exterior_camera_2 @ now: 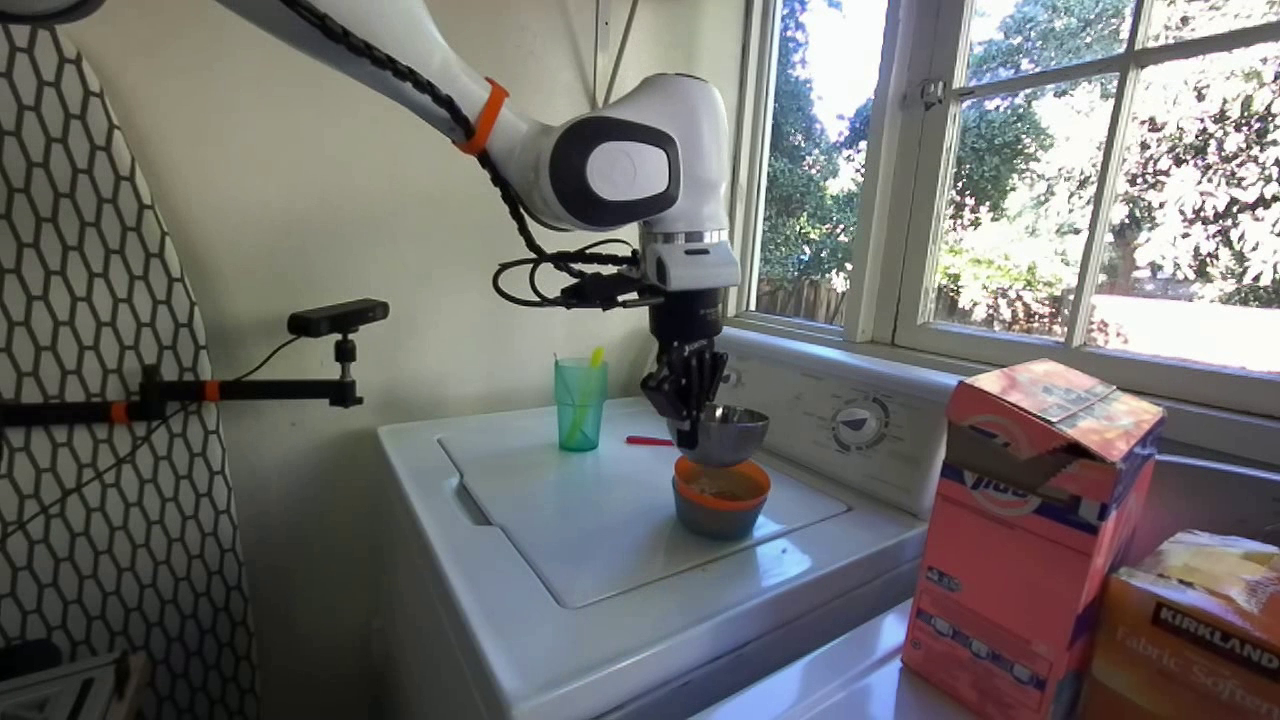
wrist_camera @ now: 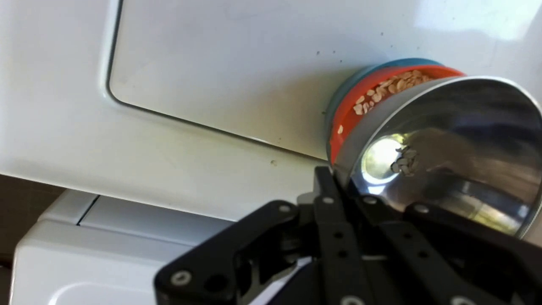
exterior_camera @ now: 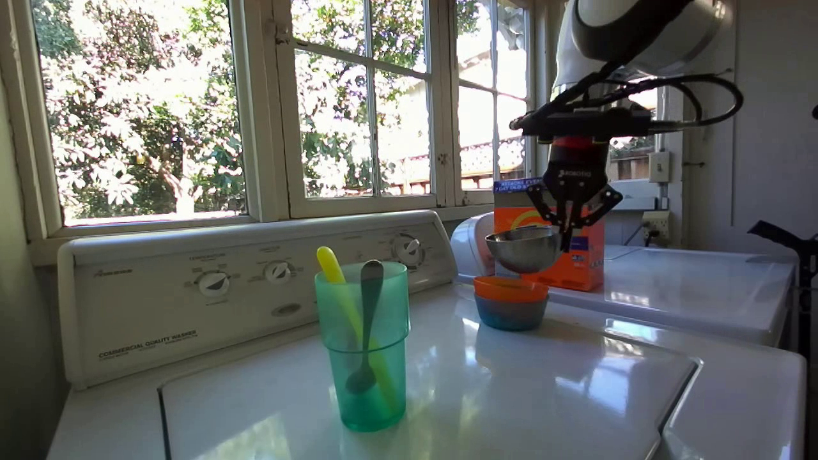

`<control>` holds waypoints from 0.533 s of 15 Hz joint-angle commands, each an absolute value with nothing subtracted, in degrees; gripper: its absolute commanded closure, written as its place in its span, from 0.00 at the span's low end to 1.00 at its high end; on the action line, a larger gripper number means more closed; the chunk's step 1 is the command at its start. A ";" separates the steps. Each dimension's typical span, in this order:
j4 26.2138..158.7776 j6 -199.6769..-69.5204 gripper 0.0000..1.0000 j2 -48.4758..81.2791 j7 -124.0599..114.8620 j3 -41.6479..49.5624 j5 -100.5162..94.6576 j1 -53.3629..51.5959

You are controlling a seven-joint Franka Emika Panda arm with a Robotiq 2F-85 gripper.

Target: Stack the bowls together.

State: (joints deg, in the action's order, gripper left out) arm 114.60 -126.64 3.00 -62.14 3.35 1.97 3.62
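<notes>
A shiny metal bowl (exterior_camera: 521, 252) hangs from my gripper (exterior_camera: 566, 241), which is shut on its rim. In an exterior view the metal bowl (exterior_camera_2: 738, 440) and gripper (exterior_camera_2: 686, 432) stand just above an orange bowl (exterior_camera_2: 683, 486). The orange bowl (exterior_camera: 505, 289) sits inside a blue bowl (exterior_camera: 511, 315) on the white washer lid. In the wrist view the metal bowl (wrist_camera: 474, 148) covers most of the orange bowl (wrist_camera: 345, 114) and blue bowl (wrist_camera: 360, 76). Oat flakes lie in the orange bowl and a few in the metal bowl. The fingers (wrist_camera: 336, 182) pinch the metal bowl's near edge.
A green cup (exterior_camera: 361, 402) with a yellow and a dark spoon stands on the washer. A red utensil (exterior_camera_2: 650, 440) lies behind the gripper. The control panel (exterior_camera: 255, 306) rises along the window side. An orange box (exterior_camera: 562, 271) and a pink box (exterior_camera_2: 1000, 580) stand beyond the bowls.
</notes>
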 commanded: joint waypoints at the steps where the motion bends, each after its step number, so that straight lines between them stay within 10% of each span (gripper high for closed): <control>1: 114.22 -129.26 0.99 6.18 -67.16 3.66 -0.25 2.77; 7: 114.25 -131.34 0.99 7.71 -65.75 3.43 0.56 1.84; 8: 114.10 -131.01 0.71 7.42 -65.54 3.31 0.54 1.57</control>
State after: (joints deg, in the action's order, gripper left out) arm 114.43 -129.90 7.50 -65.51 3.28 0.64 2.60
